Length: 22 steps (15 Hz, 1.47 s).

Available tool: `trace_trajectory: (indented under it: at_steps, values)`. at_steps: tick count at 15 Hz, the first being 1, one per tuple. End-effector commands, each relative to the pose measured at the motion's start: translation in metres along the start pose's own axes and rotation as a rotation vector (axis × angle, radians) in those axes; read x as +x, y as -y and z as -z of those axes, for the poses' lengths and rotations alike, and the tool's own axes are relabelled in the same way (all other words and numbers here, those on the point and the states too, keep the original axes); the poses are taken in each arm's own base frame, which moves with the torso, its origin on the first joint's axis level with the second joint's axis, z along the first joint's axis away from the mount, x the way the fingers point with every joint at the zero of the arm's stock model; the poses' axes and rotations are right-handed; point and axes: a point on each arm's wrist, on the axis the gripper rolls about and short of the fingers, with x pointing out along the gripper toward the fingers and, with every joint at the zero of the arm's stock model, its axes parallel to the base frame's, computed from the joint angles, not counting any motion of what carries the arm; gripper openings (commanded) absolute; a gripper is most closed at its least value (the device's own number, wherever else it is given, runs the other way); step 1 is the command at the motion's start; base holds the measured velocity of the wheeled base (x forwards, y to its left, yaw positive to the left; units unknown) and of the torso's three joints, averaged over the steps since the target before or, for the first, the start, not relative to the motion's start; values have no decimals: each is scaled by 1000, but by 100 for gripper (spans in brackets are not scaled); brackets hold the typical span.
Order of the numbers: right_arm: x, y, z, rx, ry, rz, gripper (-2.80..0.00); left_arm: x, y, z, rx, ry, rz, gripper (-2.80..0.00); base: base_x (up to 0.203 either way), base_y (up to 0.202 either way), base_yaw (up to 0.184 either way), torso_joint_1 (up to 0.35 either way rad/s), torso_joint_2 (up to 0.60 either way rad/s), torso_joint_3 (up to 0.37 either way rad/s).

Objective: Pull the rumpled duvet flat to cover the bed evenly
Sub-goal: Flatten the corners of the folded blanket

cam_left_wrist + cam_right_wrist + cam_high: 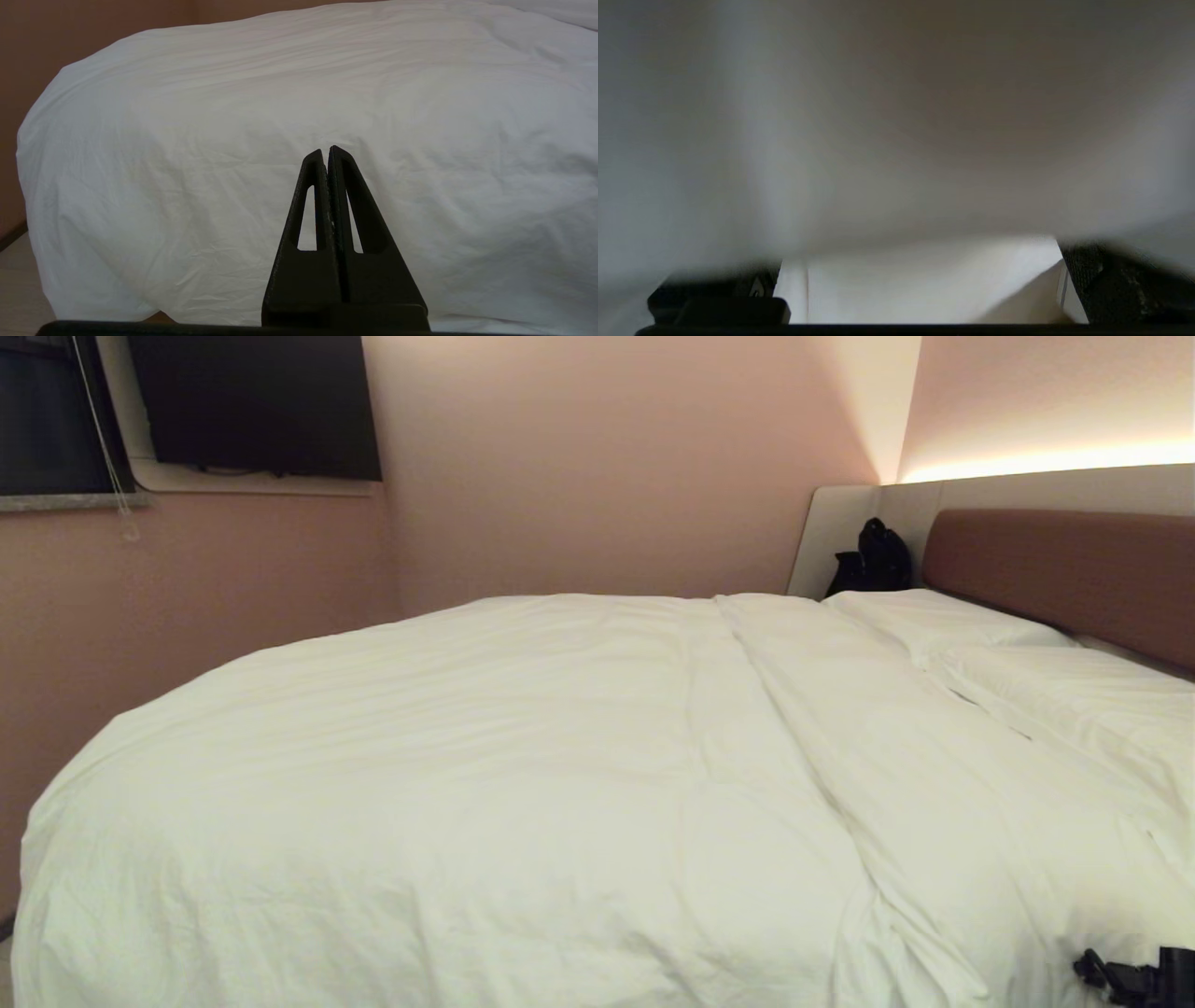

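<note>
The white puffy duvet (523, 775) lies spread over the bed (1064, 569), with soft wrinkles and a long fold running from the head end toward the near right corner. My right gripper (1134, 978) shows as a dark shape at the bed's near right edge, low against the duvet. In the right wrist view its fingers (1111, 284) stand wide apart, open, and white duvet cloth (878, 116) hangs close over them and hides their tips. My left gripper (327, 151) is shut with nothing in it, held off the duvet's hanging side (233, 116).
Two white pillows (934, 616) (1074, 695) lie against the brown headboard. A black bag (873, 560) sits in the far corner by the grey panel. A dark screen (252, 401) hangs on the pink wall. Floor (18, 289) shows beside the bed's foot corner.
</note>
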Motion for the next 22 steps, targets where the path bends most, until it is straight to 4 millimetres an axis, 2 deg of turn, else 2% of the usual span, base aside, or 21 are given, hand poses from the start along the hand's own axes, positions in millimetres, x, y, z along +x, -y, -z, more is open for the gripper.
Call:
trace_trajectory:
  at_steps: [1, 4, 6, 8, 17, 20, 22]
  values:
    - [-5, 5, -21, 14, 205, 45, -280, 0, 0, 0, 0, -2, 0, -280, 0, 0, 0, 0, 0, 0]
    - [-18, 6, -21, 14, 215, 45, -280, 0, 0, 0, 0, -2, 0, -280, 0, 0, 0, 0, 0, 0]
    - [-38, 6, -19, 10, 232, 28, -280, 0, 0, 0, 0, -2, 0, -280, 0, 0, 0, 0, 0, 0]
    - [-50, 8, -22, 8, 250, 26, -280, 0, 0, 0, 0, -2, 0, -280, 0, 0, 0, 0, 0, 0]
    - [-34, 8, -7, 9, 136, 31, -280, 0, 0, 0, 0, -2, 0, -280, 0, 0, 0, 0, 0, 0]
    - [-15, 13, 9, 27, 48, 55, -280, 0, 0, 0, 0, -2, 0, -280, 0, 0, 0, 0, 0, 0]
    - [-7, 22, 10, 59, 51, 88, -280, 0, 0, 0, 0, -2, 0, -280, 0, 0, 0, 0, 0, 0]
